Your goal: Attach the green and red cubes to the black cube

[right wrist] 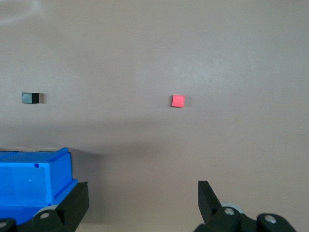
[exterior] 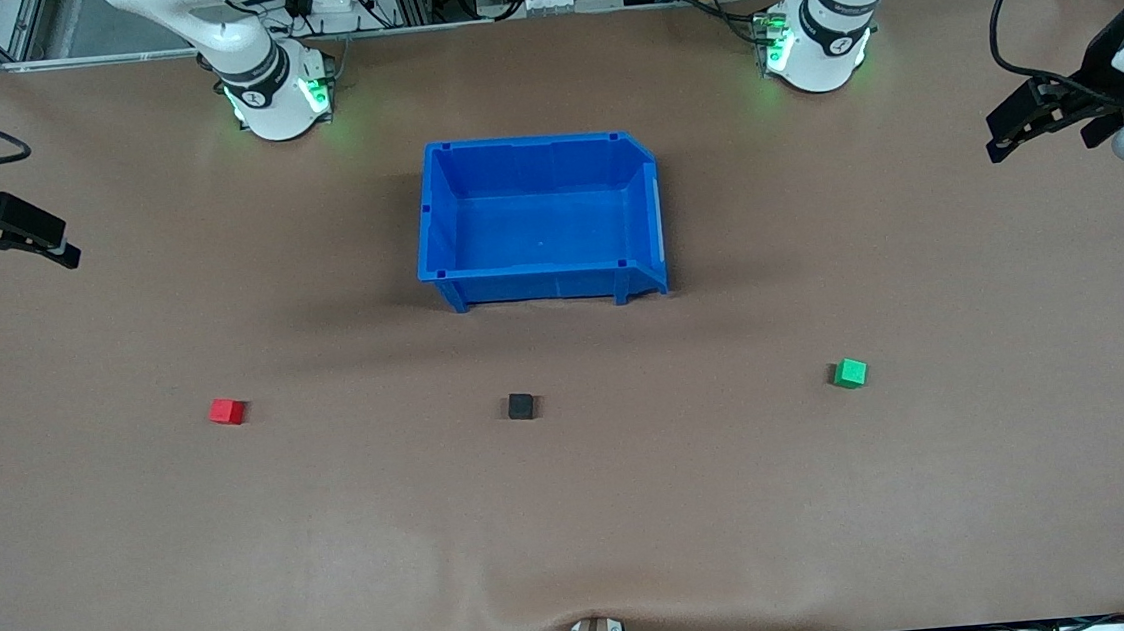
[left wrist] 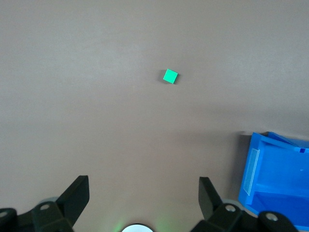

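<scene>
Black cube [exterior: 521, 406] sits between red cube [exterior: 227, 411] and green cube [exterior: 850, 373] — seemingly untouched.

Even, fairly bright overhead light falls on the matte brown table [exterior: 578, 515], with no hard glare, only a paler sheen in the wrist views. The blue plastic bin [exterior: 544, 277] casts a soft, wide shadow on the table toward the front camera, and the small red cube [exterior: 227, 411], small black cube [exterior: 521, 406] and small green cube [exterior: 850, 373] each throw a short, faint one. Green lamps glow at both arm bases, tinting the table there, and all three views are reasonably sharp.
</scene>
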Tool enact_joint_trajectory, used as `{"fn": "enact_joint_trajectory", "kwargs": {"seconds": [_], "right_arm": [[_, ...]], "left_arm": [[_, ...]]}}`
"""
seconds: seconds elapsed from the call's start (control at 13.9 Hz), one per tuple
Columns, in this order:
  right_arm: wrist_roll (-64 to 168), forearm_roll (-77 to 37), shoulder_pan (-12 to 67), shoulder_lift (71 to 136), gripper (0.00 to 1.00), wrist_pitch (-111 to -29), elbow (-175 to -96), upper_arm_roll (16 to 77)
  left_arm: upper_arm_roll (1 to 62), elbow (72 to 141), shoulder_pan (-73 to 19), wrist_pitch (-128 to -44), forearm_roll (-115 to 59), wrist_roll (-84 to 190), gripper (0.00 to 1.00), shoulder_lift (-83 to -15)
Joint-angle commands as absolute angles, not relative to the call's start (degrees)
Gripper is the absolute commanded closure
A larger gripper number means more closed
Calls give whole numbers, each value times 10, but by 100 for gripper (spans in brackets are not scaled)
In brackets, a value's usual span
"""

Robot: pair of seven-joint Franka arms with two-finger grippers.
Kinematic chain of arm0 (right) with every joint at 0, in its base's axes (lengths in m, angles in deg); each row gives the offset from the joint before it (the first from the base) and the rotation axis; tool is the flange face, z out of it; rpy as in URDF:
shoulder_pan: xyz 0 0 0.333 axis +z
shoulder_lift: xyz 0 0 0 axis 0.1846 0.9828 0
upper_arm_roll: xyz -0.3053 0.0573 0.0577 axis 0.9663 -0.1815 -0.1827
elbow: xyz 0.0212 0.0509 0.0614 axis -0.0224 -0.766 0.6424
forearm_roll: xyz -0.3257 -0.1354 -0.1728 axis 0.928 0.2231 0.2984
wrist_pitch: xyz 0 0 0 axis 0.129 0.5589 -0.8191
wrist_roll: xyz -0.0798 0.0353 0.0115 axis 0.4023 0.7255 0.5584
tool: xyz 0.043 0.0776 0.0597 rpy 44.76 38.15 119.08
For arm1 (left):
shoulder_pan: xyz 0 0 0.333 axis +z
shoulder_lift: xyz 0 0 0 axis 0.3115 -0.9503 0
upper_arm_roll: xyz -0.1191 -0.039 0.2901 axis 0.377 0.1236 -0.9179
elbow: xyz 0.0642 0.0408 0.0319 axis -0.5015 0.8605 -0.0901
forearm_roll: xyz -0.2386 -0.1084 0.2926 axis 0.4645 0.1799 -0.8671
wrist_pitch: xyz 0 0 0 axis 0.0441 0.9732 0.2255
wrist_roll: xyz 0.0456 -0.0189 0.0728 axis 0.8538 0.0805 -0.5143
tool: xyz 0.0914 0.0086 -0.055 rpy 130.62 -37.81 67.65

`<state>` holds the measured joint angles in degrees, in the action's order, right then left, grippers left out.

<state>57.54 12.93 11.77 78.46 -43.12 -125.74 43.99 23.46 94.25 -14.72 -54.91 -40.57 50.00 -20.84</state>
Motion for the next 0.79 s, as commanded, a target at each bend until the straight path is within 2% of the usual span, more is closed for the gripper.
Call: {"fn": "enact_joint_trajectory", "kwargs": {"seconds": [0.0,0.72], "right_arm": [[569,136,111,796,0,-418,-1237,436],[569,136,115,802,0,-422,-1242,437]], "left_arm": [[234,932,-145,-535,-407,511,0,-207],[236,933,-146,-535,-415,510,0,-208]]}}
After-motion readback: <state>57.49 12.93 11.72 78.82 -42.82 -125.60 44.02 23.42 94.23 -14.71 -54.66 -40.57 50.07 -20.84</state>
